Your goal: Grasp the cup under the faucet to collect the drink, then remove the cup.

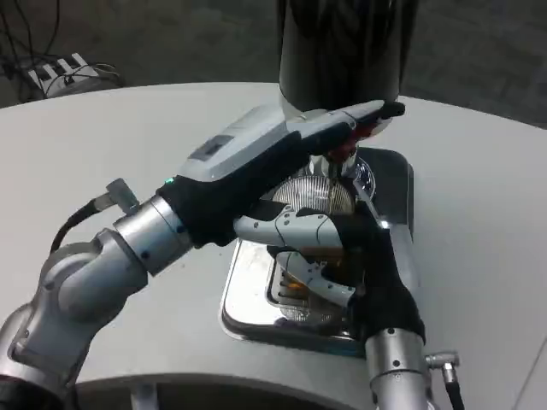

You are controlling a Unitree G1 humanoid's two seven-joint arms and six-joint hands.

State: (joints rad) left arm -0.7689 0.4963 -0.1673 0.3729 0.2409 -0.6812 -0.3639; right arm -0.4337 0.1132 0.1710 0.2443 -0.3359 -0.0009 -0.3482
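A clear ribbed cup (313, 196) is held up above the chrome drip tray (246, 295) right below the faucet (344, 159) of the dark dispenser (342, 51). Amber drink shows low in the cup between the fingers. My right hand (329, 256) comes up from the near edge and grips the cup around its side, hiding most of its lower part. My left hand (256, 145) reaches across from the left above the cup, its fingers (369, 117) stretched out and resting on the red tap lever (363, 131) at the dispenser's front.
The dispenser and its tray sit at the middle of the round white table (102, 145). My left forearm (128, 248) crosses over the table's left half. A power strip with cables (60, 73) lies on the floor at the far left.
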